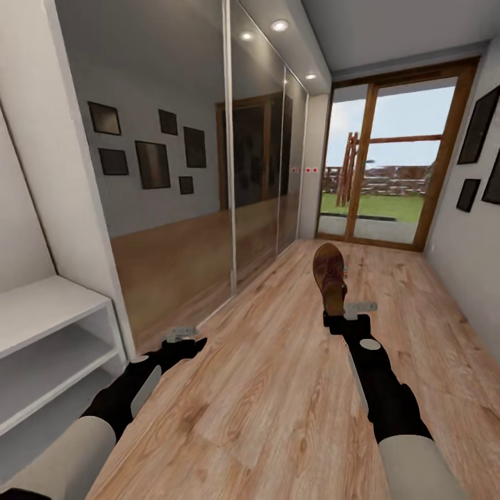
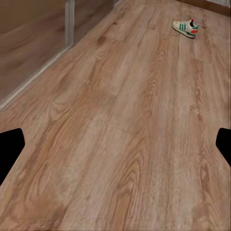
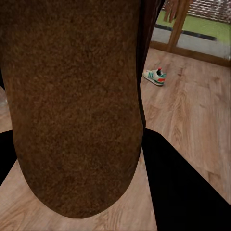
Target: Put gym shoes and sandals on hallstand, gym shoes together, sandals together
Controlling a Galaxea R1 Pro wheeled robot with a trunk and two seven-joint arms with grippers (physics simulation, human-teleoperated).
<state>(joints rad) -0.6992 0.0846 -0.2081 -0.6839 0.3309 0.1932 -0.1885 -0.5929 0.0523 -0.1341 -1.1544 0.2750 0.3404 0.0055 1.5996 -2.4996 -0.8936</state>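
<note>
Head view shows the robot standing in a corridor with both arms stretched forward over the wood floor [image 1: 278, 389]. The right gripper [image 1: 335, 314], just right of the frame's centre, is clamped on the end of a sandal [image 1: 329, 274] and holds it upright in the air, its length pointing up and away toward the glass door [image 1: 385, 160]. Holding it lifted and clear of the floor looks like a carrying pose, suited to moving it to the white rack [image 1: 52, 347], whose shelves show at the lower left edge of the frame, beside the left arm. The sandal is not yet on the rack.

The left gripper [image 1: 186, 342], in the lower left of the frame, carries nothing; in the left wrist view its dark fingertips [image 2: 10, 144] sit far apart at the two side edges, so the jaws stand wide, probably kept ready for another shoe.

The sandal is slim and dark brown, glossy along its edge in the head view. In the right wrist view its broad, grainy brown face [image 3: 72, 106] lies close to the lens.

A sneaker [image 2: 186, 28], white with green stripes and a red-orange heel, lies on the floor in the upper right of the left wrist view, well apart from both grippers. It shows too in the right wrist view [image 3: 155, 76], near the door.
</note>
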